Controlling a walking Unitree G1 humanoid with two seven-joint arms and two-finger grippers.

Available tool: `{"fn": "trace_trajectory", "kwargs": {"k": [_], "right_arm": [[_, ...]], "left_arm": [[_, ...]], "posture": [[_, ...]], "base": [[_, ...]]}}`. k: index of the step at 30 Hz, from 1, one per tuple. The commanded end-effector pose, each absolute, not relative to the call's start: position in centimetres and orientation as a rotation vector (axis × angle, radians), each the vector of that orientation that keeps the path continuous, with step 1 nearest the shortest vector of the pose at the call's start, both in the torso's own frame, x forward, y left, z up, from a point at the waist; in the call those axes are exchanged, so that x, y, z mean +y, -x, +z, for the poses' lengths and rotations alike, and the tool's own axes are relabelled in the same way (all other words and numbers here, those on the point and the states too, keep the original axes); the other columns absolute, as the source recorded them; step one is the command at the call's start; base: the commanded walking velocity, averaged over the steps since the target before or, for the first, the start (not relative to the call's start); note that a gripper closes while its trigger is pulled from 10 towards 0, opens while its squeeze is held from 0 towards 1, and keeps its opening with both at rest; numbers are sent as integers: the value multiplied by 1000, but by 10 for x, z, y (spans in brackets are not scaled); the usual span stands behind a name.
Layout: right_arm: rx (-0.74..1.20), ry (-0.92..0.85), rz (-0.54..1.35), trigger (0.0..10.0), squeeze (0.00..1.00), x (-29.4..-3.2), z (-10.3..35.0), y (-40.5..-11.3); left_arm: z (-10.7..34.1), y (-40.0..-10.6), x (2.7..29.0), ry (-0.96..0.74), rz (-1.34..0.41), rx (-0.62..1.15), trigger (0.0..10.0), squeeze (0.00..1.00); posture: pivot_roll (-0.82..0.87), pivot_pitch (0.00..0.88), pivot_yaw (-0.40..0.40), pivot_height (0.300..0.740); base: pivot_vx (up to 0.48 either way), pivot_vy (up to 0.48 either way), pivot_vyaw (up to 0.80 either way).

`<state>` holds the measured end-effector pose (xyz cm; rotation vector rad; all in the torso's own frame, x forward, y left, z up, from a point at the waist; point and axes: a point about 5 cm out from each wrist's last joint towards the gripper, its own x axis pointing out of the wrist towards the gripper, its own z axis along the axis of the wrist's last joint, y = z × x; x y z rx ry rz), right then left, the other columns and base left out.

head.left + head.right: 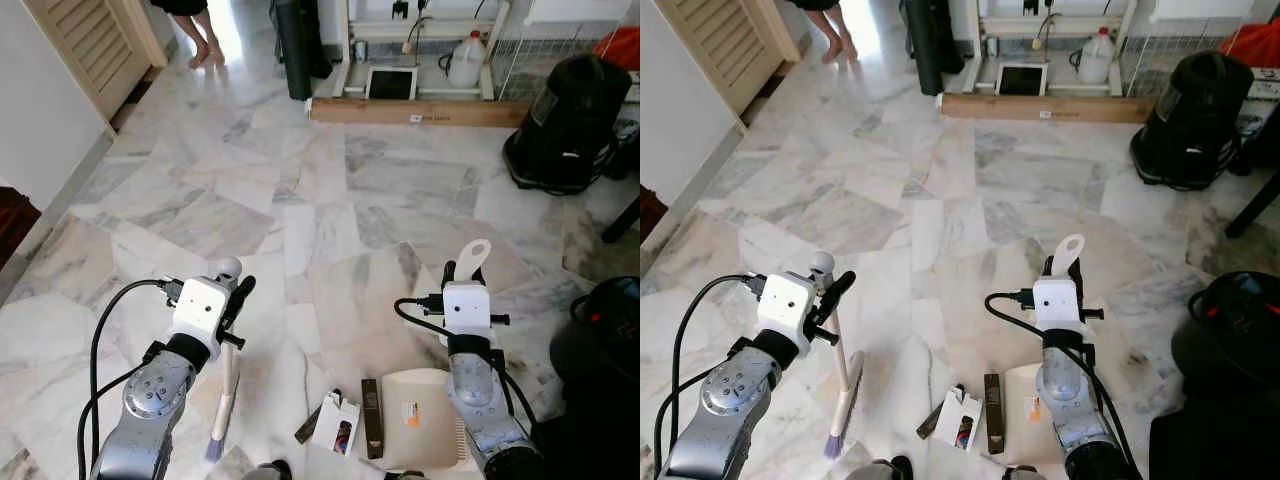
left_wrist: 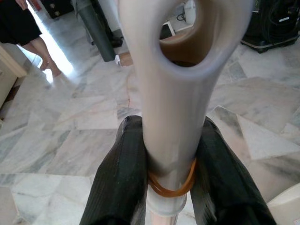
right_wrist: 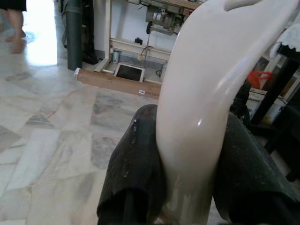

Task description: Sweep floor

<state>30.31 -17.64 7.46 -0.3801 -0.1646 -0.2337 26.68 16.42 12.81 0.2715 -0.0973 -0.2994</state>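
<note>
Down by the robot's feet, litter lies on the marble floor between brush and pan, apparently the debris to be collected. To its left, the left gripper is clenched around the handle of the small brush, bristles angled down to the floor near the litter, ready to push it rightward. On the right, the right gripper grasps the dustpan handle, and the beige dustpan sits flat, just beside the litter, placed to receive it.
</note>
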Motion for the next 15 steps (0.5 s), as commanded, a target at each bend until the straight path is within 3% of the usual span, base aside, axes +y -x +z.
{"fn": "trace_trajectory", "kwargs": {"k": [1,15], "right_arm": [[-175,405,-227,10000,0,-174,73,-301],[-250,395,-279,10000,0,-173,83,-300]], "left_arm": [[132,-264,171,-295,-288,-104,10000,0],[125,-261,166,-267,-338,-40,10000,0]], "posture": [[160,272,130,740],[157,301,134,740]], "base": [[0,0,0],[0,0,0]]}}
